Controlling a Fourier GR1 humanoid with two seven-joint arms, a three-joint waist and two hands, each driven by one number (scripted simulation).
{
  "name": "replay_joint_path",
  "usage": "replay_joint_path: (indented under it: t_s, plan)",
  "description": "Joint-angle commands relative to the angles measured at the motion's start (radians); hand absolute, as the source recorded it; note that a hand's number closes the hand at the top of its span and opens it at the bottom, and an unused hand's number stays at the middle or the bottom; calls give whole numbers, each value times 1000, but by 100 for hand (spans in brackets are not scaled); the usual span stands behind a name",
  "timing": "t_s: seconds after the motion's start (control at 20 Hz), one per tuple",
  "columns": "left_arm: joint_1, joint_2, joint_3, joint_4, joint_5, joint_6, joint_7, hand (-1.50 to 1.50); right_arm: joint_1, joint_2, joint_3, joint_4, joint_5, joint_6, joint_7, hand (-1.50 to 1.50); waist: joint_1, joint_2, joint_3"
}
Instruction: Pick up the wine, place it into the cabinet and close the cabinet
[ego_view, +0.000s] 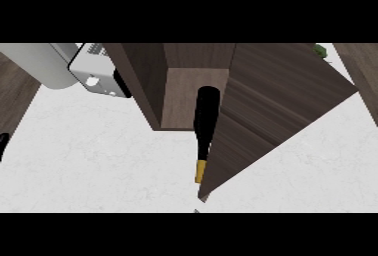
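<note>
A dark wooden cabinet (144, 80) stands on the counter with its door (288, 105) swung wide open to the right. The wine bottle (206, 120), black with a yellow neck band (199, 171), has its wide end over the cabinet's light wooden floor (181, 97). Its neck points toward me along the door's edge. Nothing holds the bottle. A thin black sliver at the view's left edge is my left hand (2, 145); its fingers do not show. My right hand is out of view.
A white appliance (92, 72) and a pale grey rounded body (40, 65) sit at the back left beside the cabinet. Something green (320, 49) peeks out behind the door at the top right. The white marble counter (88, 165) stretches across the front.
</note>
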Motion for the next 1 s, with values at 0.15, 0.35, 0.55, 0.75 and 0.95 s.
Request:
replay_joint_path:
  t_s: [0.15, 0.35, 0.55, 0.75, 0.95]
  plan:
    - [-18, -22, 14, -10, 27, -32, 31, -150, -238, 135, 100, 194, 47, -141, 0, 150, 8, 4, 0]
    - [-70, -29, -3, 16, 21, -13, 64, -150, -364, 133, 15, 183, -53, -160, 90, 150, 8, 7, -1]
    - [-91, -26, 13, 38, 41, -32, 76, -150, -466, 134, -72, 281, -154, -210, 30, 150, 37, 15, -2]
    - [-88, -55, -8, 19, -1, -12, 66, -150, -628, 137, -142, 443, -257, -239, -24, 150, 40, 13, 1]
    - [-111, -87, -25, 46, -23, -6, 70, -150, -782, 141, -192, 657, -328, -268, -141, 150, 32, 13, 1]
